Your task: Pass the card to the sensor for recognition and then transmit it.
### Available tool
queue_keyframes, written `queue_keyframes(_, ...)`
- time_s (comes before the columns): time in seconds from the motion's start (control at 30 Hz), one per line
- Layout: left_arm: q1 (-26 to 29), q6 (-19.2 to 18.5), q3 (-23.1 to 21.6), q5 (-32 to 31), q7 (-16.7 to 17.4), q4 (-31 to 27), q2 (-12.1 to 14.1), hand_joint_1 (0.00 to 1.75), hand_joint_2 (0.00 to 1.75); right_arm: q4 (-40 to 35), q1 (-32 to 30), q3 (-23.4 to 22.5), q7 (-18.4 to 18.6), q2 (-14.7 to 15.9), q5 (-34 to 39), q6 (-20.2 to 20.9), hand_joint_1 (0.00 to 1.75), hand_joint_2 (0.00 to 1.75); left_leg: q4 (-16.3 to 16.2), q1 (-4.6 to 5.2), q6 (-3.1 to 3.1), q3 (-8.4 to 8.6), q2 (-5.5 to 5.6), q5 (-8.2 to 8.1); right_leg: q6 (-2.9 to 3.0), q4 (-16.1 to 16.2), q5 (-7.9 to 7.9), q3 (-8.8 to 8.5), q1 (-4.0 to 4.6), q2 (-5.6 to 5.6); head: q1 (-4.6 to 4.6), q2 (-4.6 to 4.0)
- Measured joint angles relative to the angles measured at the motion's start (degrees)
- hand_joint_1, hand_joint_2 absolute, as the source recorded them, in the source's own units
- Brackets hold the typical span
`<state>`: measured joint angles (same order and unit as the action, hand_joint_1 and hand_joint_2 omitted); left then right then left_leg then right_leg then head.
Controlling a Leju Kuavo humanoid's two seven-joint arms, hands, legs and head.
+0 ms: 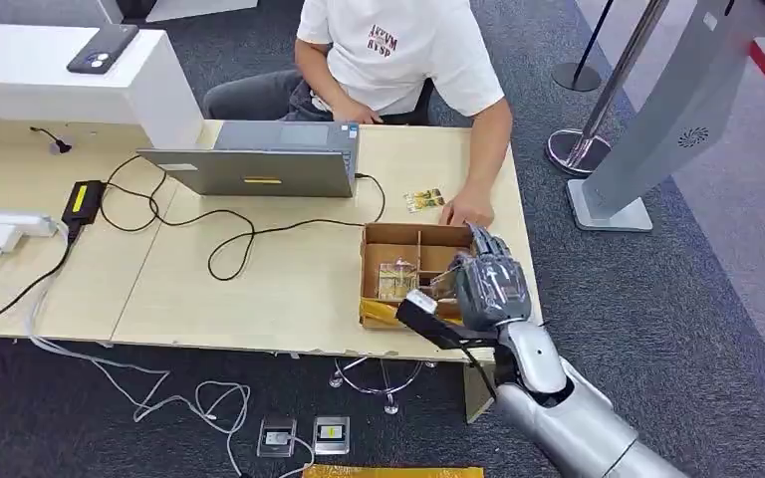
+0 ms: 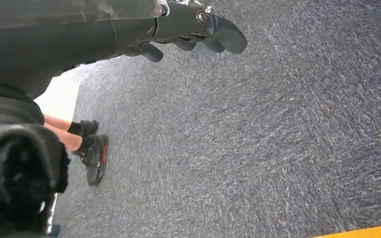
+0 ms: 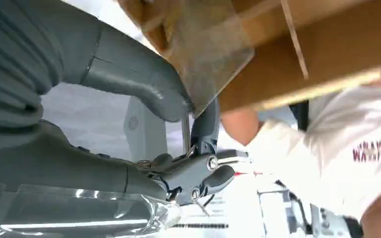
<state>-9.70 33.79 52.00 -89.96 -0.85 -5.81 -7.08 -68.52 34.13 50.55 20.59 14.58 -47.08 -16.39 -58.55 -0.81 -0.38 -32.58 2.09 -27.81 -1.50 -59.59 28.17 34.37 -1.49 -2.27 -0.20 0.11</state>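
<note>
A cardboard box [image 1: 413, 242] with dividers stands at the table's right front edge, with a clear-sleeved card [image 1: 396, 280] in one compartment. My right hand [image 1: 490, 279] reaches into the box's right side. In the right wrist view its thumb [image 3: 154, 91] and a dark finger [image 3: 204, 124] pinch the corner of a transparent card [image 3: 208, 54] against the brown box wall [image 3: 317, 54]. My left hand [image 2: 188, 27] hangs over the carpet, fingers loosely stretched, holding nothing. A tall grey kiosk stand [image 1: 662, 124] rises on the floor right of the table.
A person in a white shirt [image 1: 398, 45] sits behind the table, one hand [image 1: 468, 211] resting by the box's far edge near small cards [image 1: 423, 199]. A laptop [image 1: 259, 164], cables [image 1: 229, 234] and a power strip [image 1: 10, 224] lie to the left. Barrier posts [image 1: 583, 139] stand by the kiosk.
</note>
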Motion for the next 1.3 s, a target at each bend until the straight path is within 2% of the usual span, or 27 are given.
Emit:
queue_keyframes(0.3,-0.05,0.04,-0.09,0.0,0.24,0.0,-0.09,0.0,0.0,0.46,4.54,-1.77,0.39,-0.7,1.51,-1.81,1.75,1.75,0.0,0.0,0.0,0.0,0.02,0.0,0.0,0.0,-0.01,0.0,0.0,0.01,-0.02,0.02)
queue_keyframes(0.77,-0.12,0.04,-0.33,0.0,0.35,0.0,-0.37,0.0,0.0,2.3,7.46,-3.1,-0.24,-1.6,3.96,-2.88,1.75,1.75,0.0,0.0,0.0,-0.01,0.01,0.0,0.0,0.0,-0.01,0.0,0.0,0.01,-0.02,0.0)
queue_keyframes(0.93,-0.14,-0.18,-0.44,0.0,0.61,0.0,-0.42,0.0,0.0,3.89,9.15,-3.13,-0.7,-2.54,3.96,-3.08,1.75,1.75,0.0,0.0,0.0,-0.03,0.01,0.0,0.0,-0.01,-0.01,-0.01,0.0,0.01,-0.02,0.02)
queue_keyframes(1.13,-0.38,-0.74,-1.77,0.0,1.42,0.0,-0.46,0.0,0.0,7.56,15.13,-3.08,-0.77,-4.63,3.52,-2.62,1.75,1.75,0.0,0.0,0.0,-0.02,0.04,0.01,0.0,-0.01,-0.02,0.0,0.0,0.01,-0.02,0.02)
queue_keyframes(1.3,-0.39,-0.77,-2.4,0.0,1.42,0.0,-0.46,0.0,0.0,9.44,16.25,-3.08,-0.79,-5.71,3.47,-2.82,1.75,1.75,0.0,0.0,0.0,-0.03,0.03,0.01,0.01,-0.01,-0.02,0.01,0.0,0.01,0.0,0.02)
